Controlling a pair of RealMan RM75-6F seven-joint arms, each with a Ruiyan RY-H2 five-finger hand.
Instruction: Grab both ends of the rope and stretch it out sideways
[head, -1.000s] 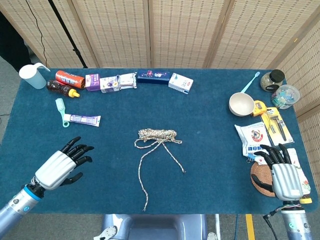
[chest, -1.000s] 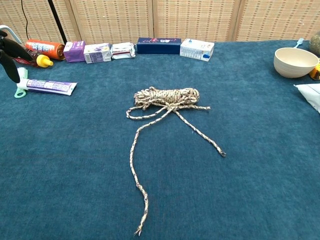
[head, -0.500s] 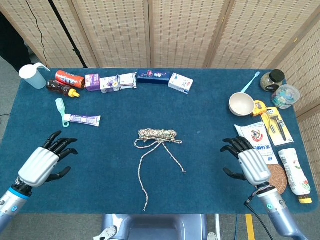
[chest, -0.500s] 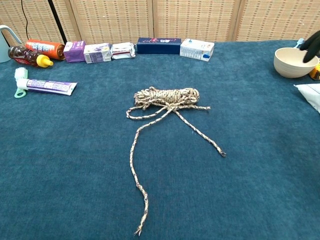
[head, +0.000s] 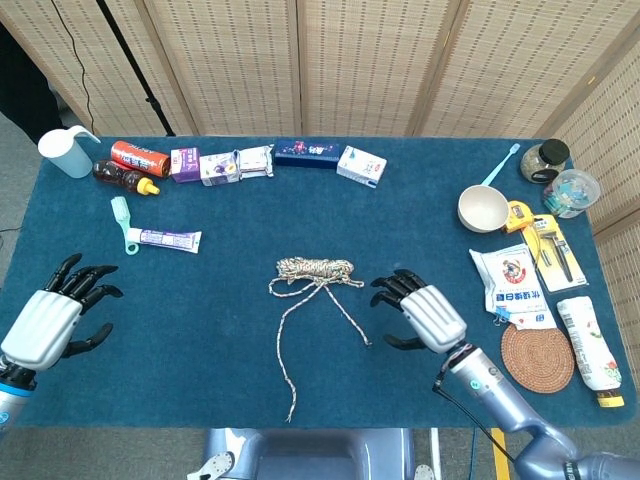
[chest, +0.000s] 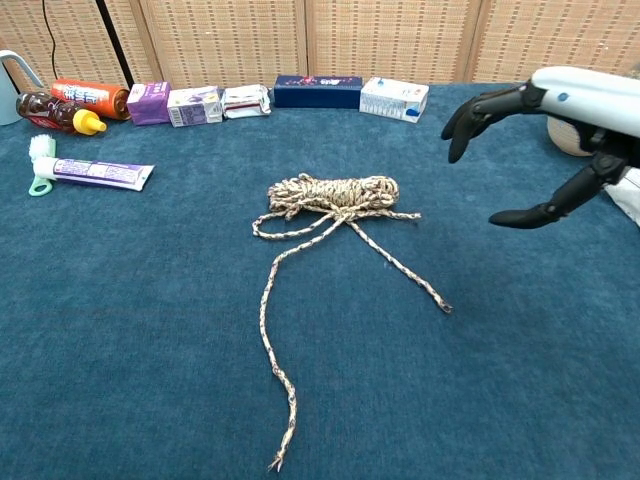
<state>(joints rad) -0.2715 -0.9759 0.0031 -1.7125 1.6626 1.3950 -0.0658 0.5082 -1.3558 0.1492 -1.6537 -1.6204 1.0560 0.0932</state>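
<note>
A speckled tan rope (head: 315, 270) (chest: 335, 196) lies bundled mid-table, with two loose tails. The long tail ends near the front edge (head: 291, 417) (chest: 276, 463); the short tail ends to the right (head: 368, 343) (chest: 444, 308). My right hand (head: 425, 312) (chest: 560, 125) hovers open, fingers spread, just right of the short tail's end and above the cloth. My left hand (head: 50, 318) is open at the far left edge, well away from the rope, and does not show in the chest view.
Boxes, bottles and a white jug (head: 65, 152) line the back-left edge; a toothpaste tube (head: 165, 238) lies nearer. A bowl (head: 483, 208), packets and a cork coaster (head: 537, 357) crowd the right side.
My right hand has swept left from the table's right side toward the short rope tail. My left hand has drifted further left toward the edge. The rope has not moved.
</note>
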